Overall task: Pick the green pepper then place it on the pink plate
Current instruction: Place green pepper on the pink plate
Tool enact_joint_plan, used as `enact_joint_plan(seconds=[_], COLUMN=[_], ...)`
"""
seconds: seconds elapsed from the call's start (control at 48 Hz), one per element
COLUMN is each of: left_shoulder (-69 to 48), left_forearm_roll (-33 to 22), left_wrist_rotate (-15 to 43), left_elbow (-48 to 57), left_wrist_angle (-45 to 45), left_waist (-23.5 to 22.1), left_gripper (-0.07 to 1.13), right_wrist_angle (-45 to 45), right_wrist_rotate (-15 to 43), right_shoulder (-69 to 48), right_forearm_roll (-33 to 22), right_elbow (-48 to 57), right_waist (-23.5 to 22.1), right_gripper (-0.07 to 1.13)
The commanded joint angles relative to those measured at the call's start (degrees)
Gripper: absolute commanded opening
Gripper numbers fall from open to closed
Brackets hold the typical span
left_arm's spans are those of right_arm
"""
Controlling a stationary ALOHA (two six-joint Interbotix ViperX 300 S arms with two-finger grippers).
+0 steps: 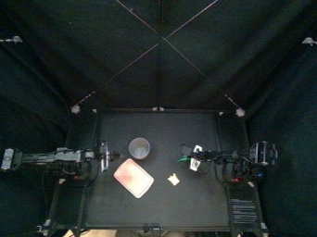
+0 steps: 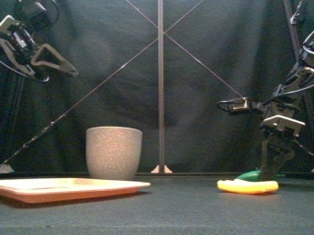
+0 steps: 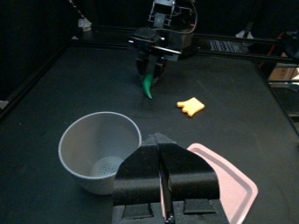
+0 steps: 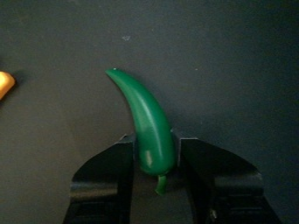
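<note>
desk (image 1: 205, 208) was flat black, inside a booth of black curtains (image 1: 62, 56) at the back and sides. It carried four items.

Count: 1 pink plate (image 1: 133, 176), 1 grey speckled cup (image 1: 140, 146), 1 small yellow toy (image 1: 173, 180), 1 green pepper (image 4: 146, 122). Two arms, one claw each.

Top view layout: pink plate lower centre-left. Cup just above it, not touching. Yellow toy right of the plate, apart from it.

The right claw (image 4: 156, 142) was clenched on the green pepper's stem end, right of centre in the top view. The pepper was roughly level, low in the front view's lower right, behind the yellow toy. Couldn't tell whether the tip touched the desk. It was well apart from the pink plate.

The left claw (image 3: 163, 144) was clenched on nothing, jaws pressed together, left of the plate in the top view.
</note>
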Motion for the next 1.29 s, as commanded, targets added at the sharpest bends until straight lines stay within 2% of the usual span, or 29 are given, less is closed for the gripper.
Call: enact_joint_plan(seconds=[0.021, 0.333, 0.521, 0.771, 1.021, 1.292], left_shoulder=[0.2, 0.2, 0.2, 0.0, 0.0, 0.0], left_forearm_roll=[-0.4, -0.4, -0.5, -0.6, -1.0, -1.0], left_wrist_rotate=[-0.1, 0.2, 0.0, 0.0, -0.1, 0.2], left_elbow=[-0.5, -0.6, -0.7, -0.7, -0.4, 0.1], left_wrist_angle=[-0.2, -1.5, -2.4, -2.6, -3.2, -3.1], left_waist=[0.1, 0.1, 0.7, 1.3, 1.4, 1.8], left_gripper=[0.04, 0.04, 0.04, 0.04, 0.04, 0.04], right_wrist_angle=[0.0, -1.6, -4.7, -5.5, -0.5, 0.6], right_wrist_rotate=[0.1, 0.1, 0.1, 0.0, 0.2, 0.5], right_shoulder=[-2.5, -2.7, 5.1, 19.9, 28.1, 34.1], right_forearm_roll=[1.6, 9.1, 12.4, 17.9, 18.5, 18.1], right_elbow=[-2.5, -15.3, -23.9, -37.4, -47.2, -54.9], right_waist=[2.3, 16.1, 20.2, 20.6, 20.2, 19.6], right_gripper=[0.64, 0.64, 0.64, 0.64, 0.64, 0.66])
